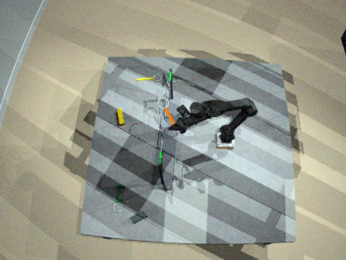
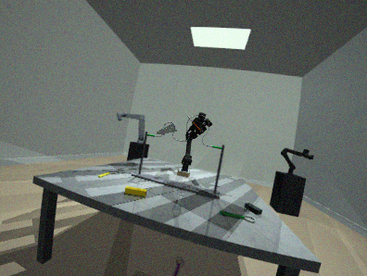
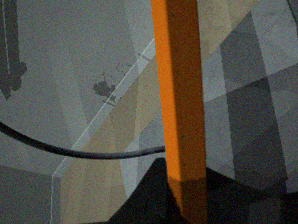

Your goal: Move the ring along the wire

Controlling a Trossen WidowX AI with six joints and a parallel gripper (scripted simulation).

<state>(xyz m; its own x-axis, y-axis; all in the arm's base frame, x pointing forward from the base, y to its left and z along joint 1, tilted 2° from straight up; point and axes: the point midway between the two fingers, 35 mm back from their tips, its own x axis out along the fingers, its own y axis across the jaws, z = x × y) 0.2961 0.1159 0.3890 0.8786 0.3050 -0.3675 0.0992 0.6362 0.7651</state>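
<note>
One ring (image 1: 162, 103) on an orange handle (image 1: 169, 115) is up in the air above the table (image 1: 262, 209), between the two posts and nearer the far post (image 1: 170, 89). The gripper (image 1: 176, 126) is clenched on the low end of the handle. In the wrist view the handle (image 3: 179, 95) stands straight up, with the thin grey wire (image 3: 75, 149) curving off to its left. A yellow block (image 1: 121, 116), a yellow-handled ring (image 1: 146, 78), a green-handled ring (image 1: 118, 196) and a small dark block (image 1: 138, 216) lie on the table.
</note>
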